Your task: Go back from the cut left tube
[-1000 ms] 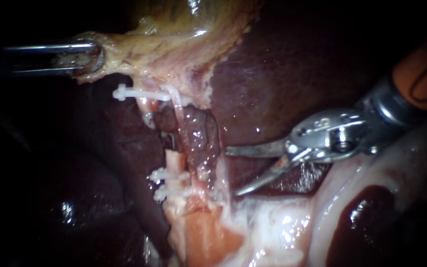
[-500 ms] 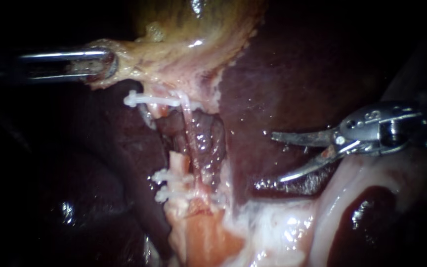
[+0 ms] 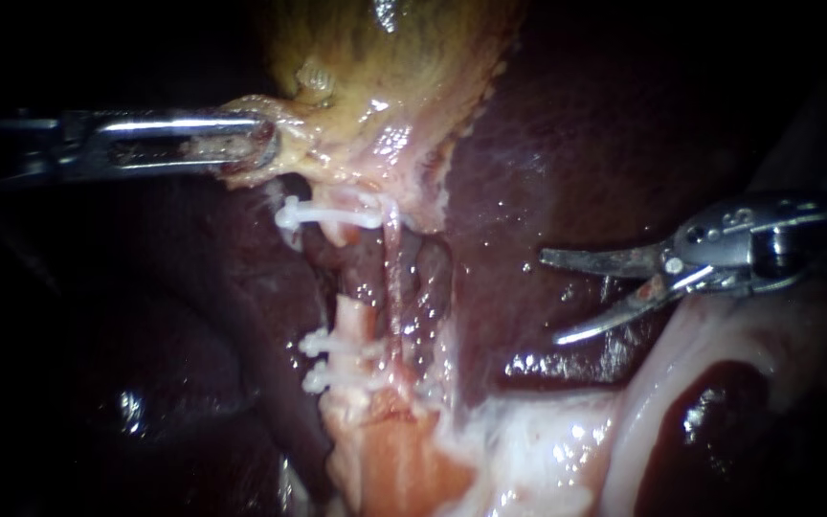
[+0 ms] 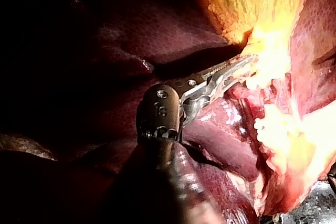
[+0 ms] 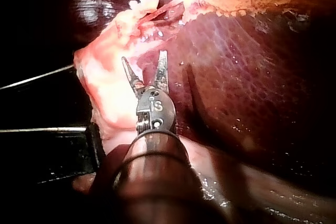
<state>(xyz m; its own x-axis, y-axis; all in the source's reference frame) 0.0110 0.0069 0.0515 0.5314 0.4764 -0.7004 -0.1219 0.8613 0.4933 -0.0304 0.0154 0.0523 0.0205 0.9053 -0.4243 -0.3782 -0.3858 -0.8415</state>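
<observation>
The cut left tube shows as two stumps: an upper stump (image 3: 337, 222) carrying one white clip (image 3: 323, 213), and a lower stump (image 3: 349, 321) carrying two white clips (image 3: 329, 359). Just right of them a thin pale tube (image 3: 392, 278) runs on unbroken. My right instrument (image 3: 549, 298) holds its curved blades open, well to the right of the tubes, over the liver (image 3: 576, 144); in the right wrist view the blades (image 5: 144, 57) are spread with nothing between them. My left instrument (image 3: 253, 144) is shut on the pale lower edge of the yellow-green gallbladder (image 3: 385, 57), as the left wrist view (image 4: 236, 69) also shows.
Pale, glistening fatty tissue (image 3: 681, 364) lies under and to the right of my right instrument's blades. An orange-pink mass (image 3: 394, 460) sits below the lower clips. Dark liver (image 3: 193, 335) fills the left side.
My right instrument has drawn back to the right, away from the tubes, blades still open. My left instrument has shifted right with the gallbladder edge, carrying the upper clip with it.
</observation>
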